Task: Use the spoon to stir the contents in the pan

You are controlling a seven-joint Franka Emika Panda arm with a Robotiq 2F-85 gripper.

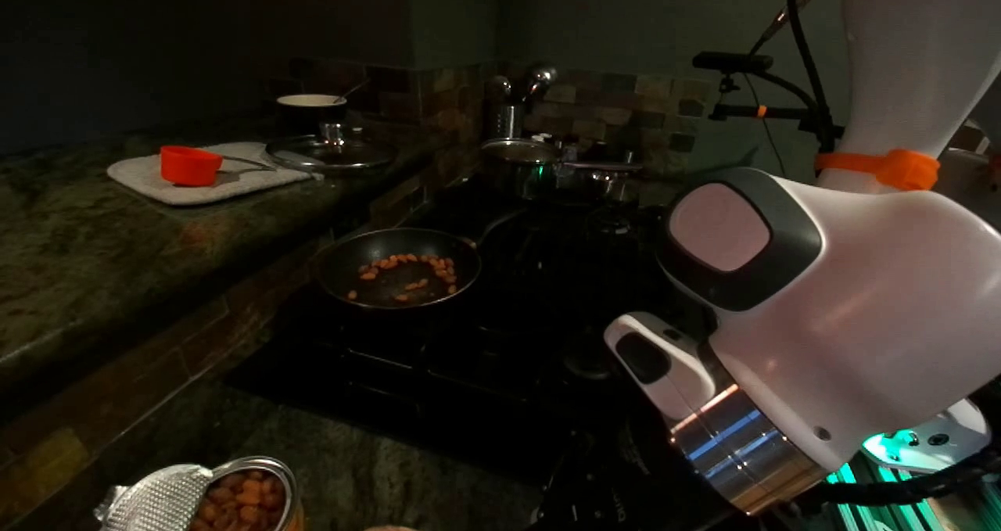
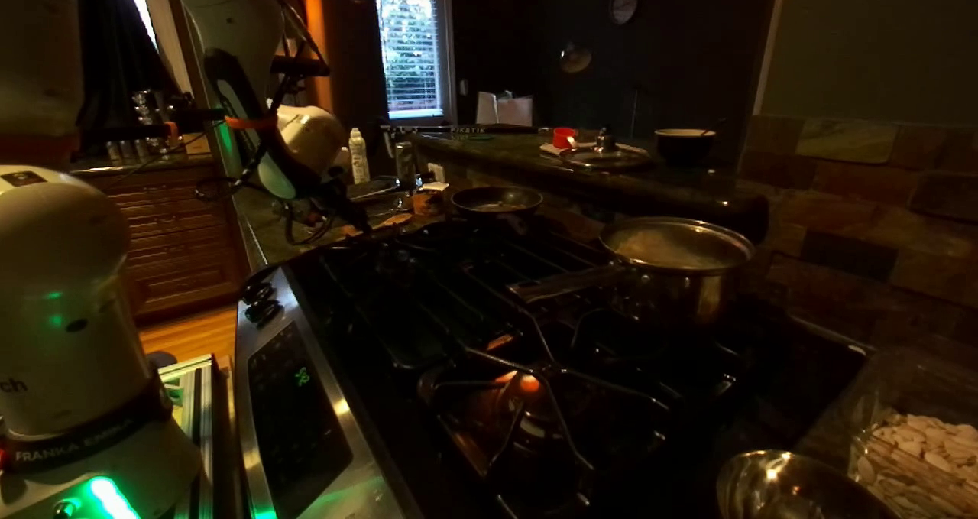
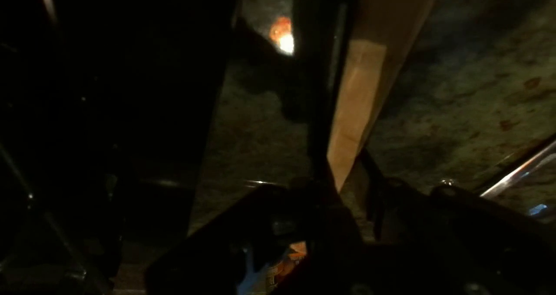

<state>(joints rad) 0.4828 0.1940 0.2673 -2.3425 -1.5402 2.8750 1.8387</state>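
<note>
A black frying pan [image 1: 340, 263] holds scattered brown nuts [image 1: 403, 259] at the stove's far-left burner; the pan also shows in an exterior view [image 2: 467, 200]. My gripper [image 3: 346, 156] is at the near edge of the stove, apart from the pan. In the wrist view its dark fingers close narrowly around a pale wooden spoon handle [image 3: 358, 91]. In an exterior view the gripper [image 2: 361, 225] is dark, with the wooden spoon's head [image 2: 396, 219] beside it, low over the counter. A pale edge shows at the bottom of an exterior view, possibly the spoon.
An opened can of nuts [image 1: 246, 500] stands on the near counter. An open pot [image 2: 688, 293] sits on the stove, handle sticking out. The raised counter [image 1: 78, 265] beside the pan holds a red cup [image 1: 190, 167], a glass lid [image 1: 332, 154] and a bowl [image 1: 311, 115].
</note>
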